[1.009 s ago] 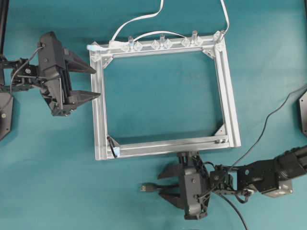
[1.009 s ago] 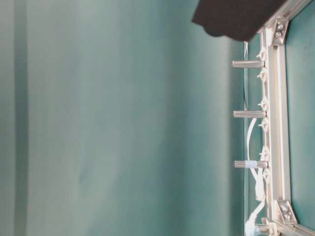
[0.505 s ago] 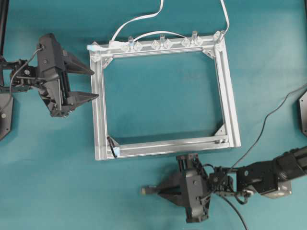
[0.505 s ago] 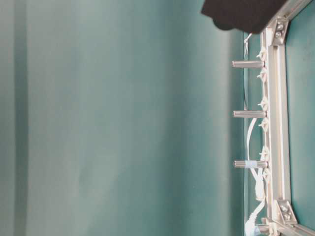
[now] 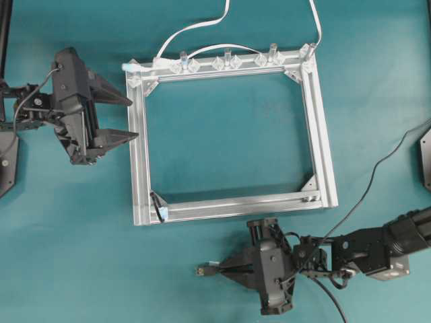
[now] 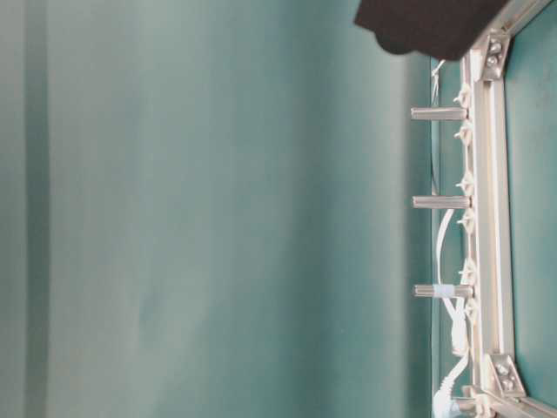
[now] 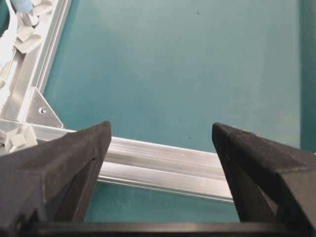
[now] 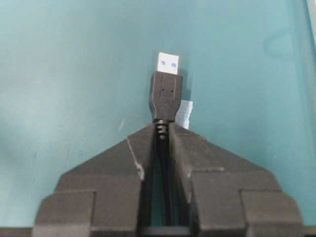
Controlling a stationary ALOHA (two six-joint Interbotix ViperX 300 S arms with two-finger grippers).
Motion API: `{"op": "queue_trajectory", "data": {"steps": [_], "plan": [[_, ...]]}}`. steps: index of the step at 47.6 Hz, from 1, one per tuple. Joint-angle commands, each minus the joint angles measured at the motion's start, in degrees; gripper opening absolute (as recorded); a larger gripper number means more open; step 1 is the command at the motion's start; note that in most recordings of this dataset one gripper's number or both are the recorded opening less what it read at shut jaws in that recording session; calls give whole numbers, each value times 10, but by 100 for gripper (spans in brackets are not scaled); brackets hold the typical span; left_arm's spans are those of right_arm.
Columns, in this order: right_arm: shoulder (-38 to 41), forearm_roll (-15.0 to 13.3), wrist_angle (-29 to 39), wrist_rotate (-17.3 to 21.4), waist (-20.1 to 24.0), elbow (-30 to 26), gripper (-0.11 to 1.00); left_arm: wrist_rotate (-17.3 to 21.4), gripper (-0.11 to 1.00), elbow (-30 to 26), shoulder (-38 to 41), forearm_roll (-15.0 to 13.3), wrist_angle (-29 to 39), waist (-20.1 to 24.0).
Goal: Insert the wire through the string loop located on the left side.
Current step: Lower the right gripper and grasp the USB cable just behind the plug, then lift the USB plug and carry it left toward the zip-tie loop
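Observation:
The wire's black plug [image 5: 202, 270] lies on the teal table below the silver frame [image 5: 323, 134], pointing left. My right gripper [image 5: 219, 270] is shut on the wire just behind the plug. In the right wrist view the plug [image 8: 166, 96] sticks out past the right gripper [image 8: 162, 129], silver tip forward. The string loop [image 5: 158, 205] sits at the frame's lower left inner corner. My left gripper [image 5: 131, 118] stands open against the outside of the frame's left rail, holding nothing. The left wrist view shows that rail [image 7: 163, 163] between the left gripper [image 7: 160, 131] jaws.
White cables [image 5: 195, 27] and clear clips [image 5: 225, 62] run along the frame's top rail. In the table-level view upright pegs [image 6: 439, 202] stand on that rail. A small pale tag [image 8: 183, 112] lies beside the plug. A black cord [image 5: 377, 168] trails off to the right.
My right gripper has gone from open around the wire to shut on it behind the plug, and the plug has shifted slightly toward the front. The left arm has barely moved.

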Motion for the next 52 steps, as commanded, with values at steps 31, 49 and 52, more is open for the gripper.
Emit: {"op": "queue_trajectory", "data": {"steps": [31,49,52], "plan": [[-55,1,24,-17,-11,-2,10,-5,89,-11,-5,0,-3,-9],[-128,1,109,-98,-40,-2,10,-6,89,-15,-6,0,-3,-16],[-134,0,116,-102,-45,-2,10,-6,89,-17,-6,0,-1,-18]]}}
